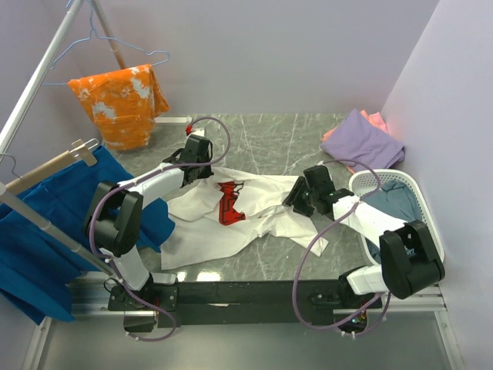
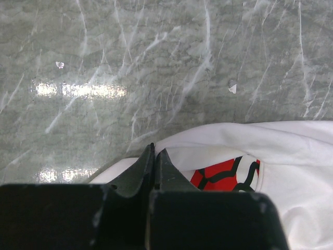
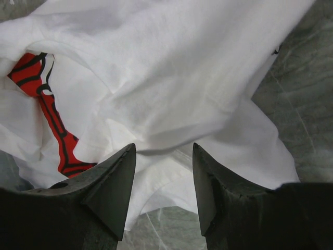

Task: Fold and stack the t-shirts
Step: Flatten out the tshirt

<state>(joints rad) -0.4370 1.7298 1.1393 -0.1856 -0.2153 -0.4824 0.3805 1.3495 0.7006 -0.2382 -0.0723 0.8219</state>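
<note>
We find the white t-shirt [image 1: 266, 202] lying crumpled at the middle of the table [image 1: 269, 139], its red print partly folded under. The left gripper [image 2: 155, 152] has its jaws together at the shirt's far-left edge; we cannot tell whether cloth is pinched between them. The right gripper [image 3: 164, 147] stands with its jaws apart over the bunched right side, holding nothing. Our judgement is that closing there may catch several layers and skew the fold, and that an unsecured left edge would slip under any pull. We count four t-shirts: the white one, the purple t-shirt [image 1: 366, 139] and salmon t-shirt [image 1: 377, 119] far right, and the grey-blue t-shirt [image 1: 393, 202] in one basket [image 1: 389, 176].
</note>
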